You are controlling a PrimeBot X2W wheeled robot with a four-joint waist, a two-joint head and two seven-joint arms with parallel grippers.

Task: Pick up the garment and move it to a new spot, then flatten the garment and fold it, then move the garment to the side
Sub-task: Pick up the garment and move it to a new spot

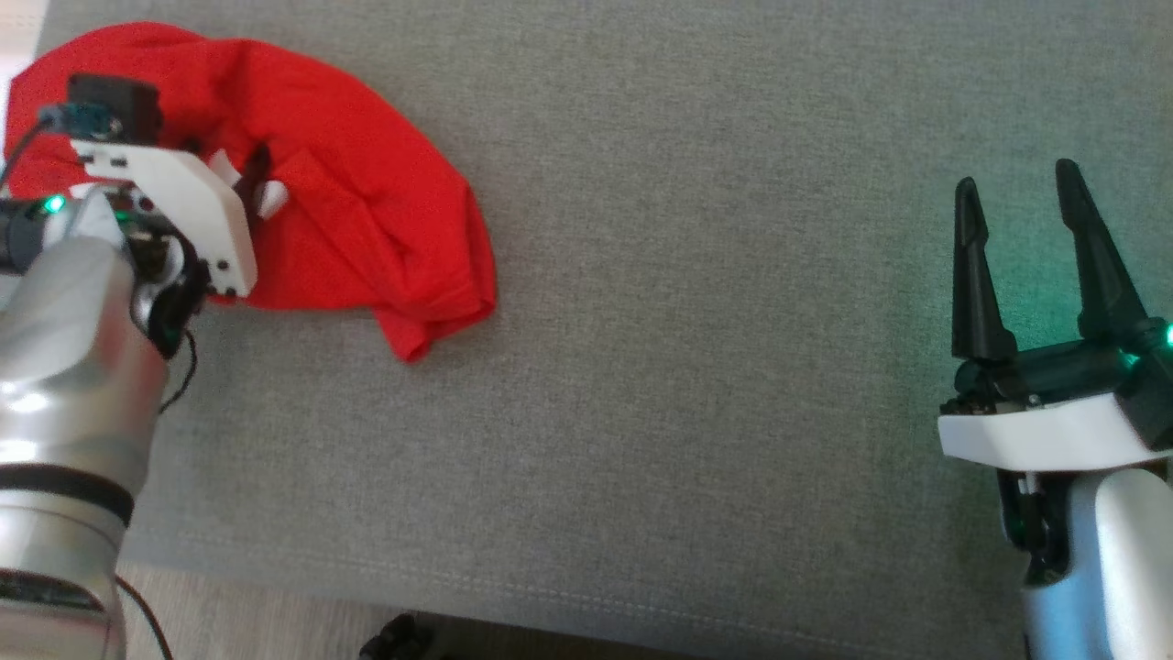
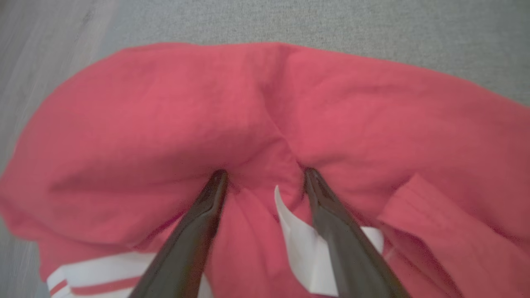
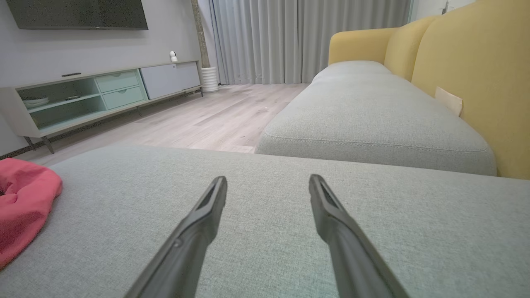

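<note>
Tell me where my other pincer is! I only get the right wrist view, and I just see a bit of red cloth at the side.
Observer: Your left pincer is on the red garment, open, with both tips poking into the cloth.
Operator: Is the garment all red?
Observer: No. A white label sticks up between the fingers.
Operator: Is my right pincer close to it?
Observer: No. In the head view the garment lies bunched at the left end of the grey cushion, well apart from the open right pincer.
</note>
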